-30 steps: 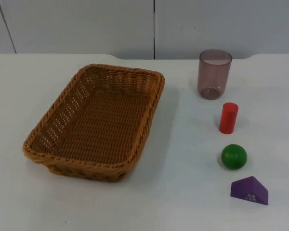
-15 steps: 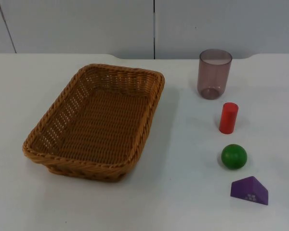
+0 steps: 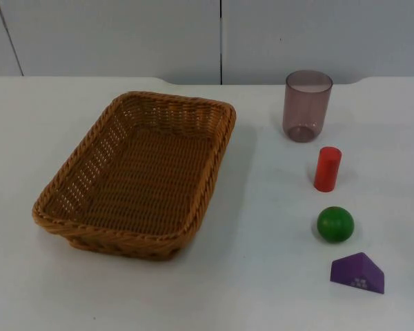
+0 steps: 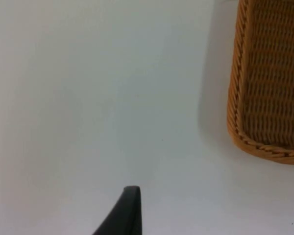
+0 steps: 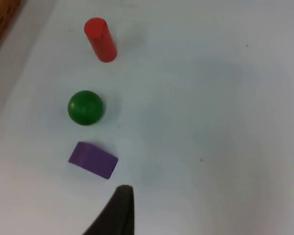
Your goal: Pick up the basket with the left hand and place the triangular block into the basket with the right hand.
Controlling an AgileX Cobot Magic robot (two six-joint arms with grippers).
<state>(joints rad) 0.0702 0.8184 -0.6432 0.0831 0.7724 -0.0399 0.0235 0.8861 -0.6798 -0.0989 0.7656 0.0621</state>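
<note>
The left gripper [image 4: 131, 205] hangs over bare white table [image 3: 262, 289] to the left of the woven brown wicker basket [image 3: 139, 174]; whether its fingers are apart cannot be told. The right gripper [image 5: 118, 208] hovers near the purple triangular block [image 3: 358, 273], probably just to its right, its fingers likewise unclear. Beyond the block stand a green ball [image 3: 334, 224], a red cylinder [image 3: 327, 168] and a translucent purple cup [image 3: 306, 105].

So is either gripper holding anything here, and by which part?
Nothing is held. The wicker basket and purple triangular block both sit on the table, untouched.
</note>
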